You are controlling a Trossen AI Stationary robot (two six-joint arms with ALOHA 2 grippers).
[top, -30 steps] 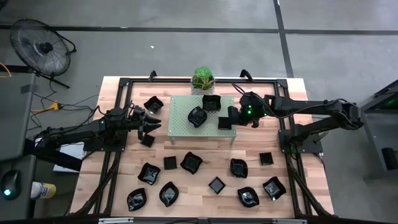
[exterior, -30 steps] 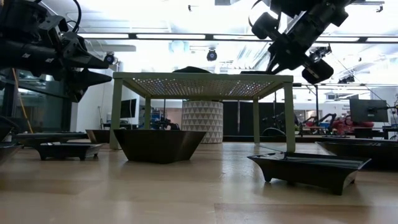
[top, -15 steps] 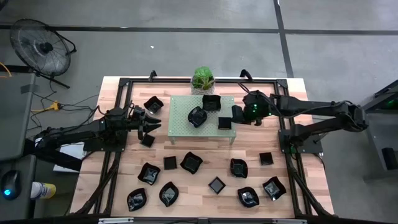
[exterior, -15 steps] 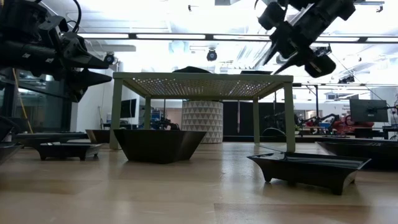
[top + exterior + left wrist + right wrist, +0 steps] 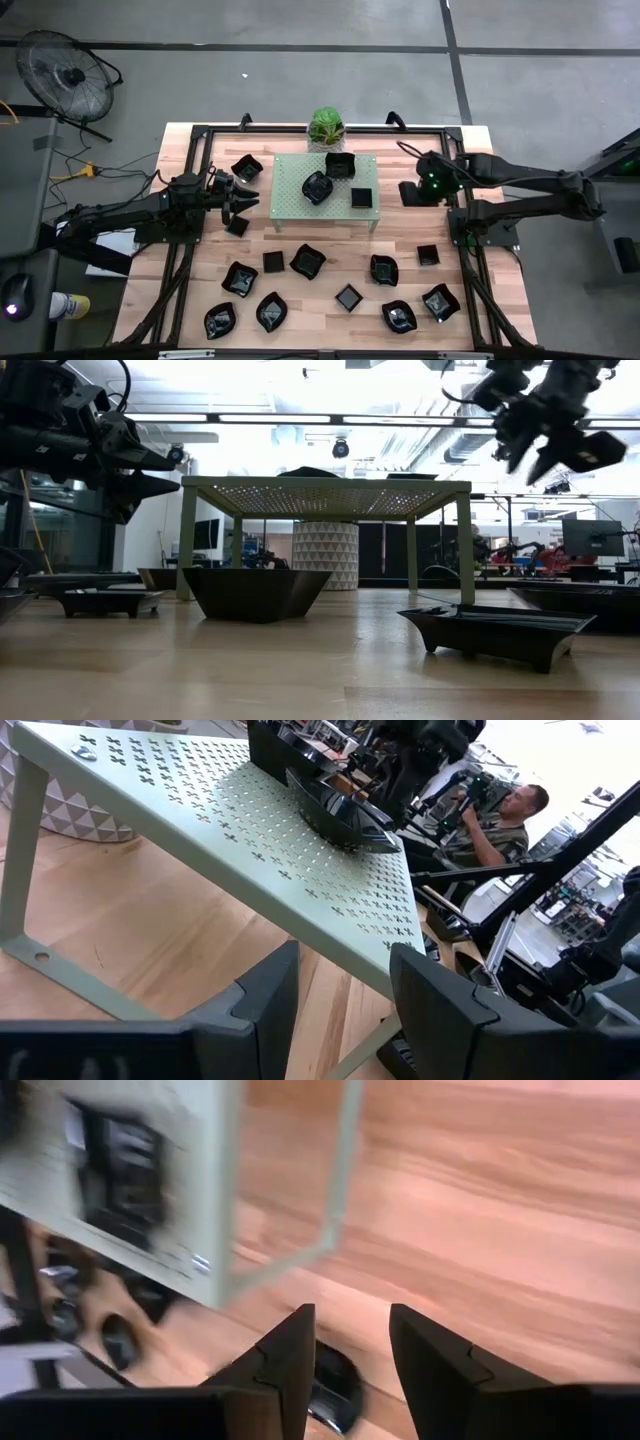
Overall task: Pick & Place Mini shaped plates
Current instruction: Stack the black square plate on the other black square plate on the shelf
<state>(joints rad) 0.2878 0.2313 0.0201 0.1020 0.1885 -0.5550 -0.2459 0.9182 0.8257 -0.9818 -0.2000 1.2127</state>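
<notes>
Hovering beside the pale green rack (image 5: 326, 189), both end effectors are empty with fingers spread.

Three mini shaped plates (image 5: 317, 187) sit on the rack top: a rounded one mid-rack, a square one (image 5: 340, 165) near the potted plant (image 5: 326, 127), and a small square one (image 5: 361, 198) at the rack's right edge. The right end effector (image 5: 407, 192) hangs just off that edge, above the bench (image 5: 300, 290). The left end effector (image 5: 247, 196) waits off the rack's left side. About a dozen other plates lie scattered across the bench.
</notes>
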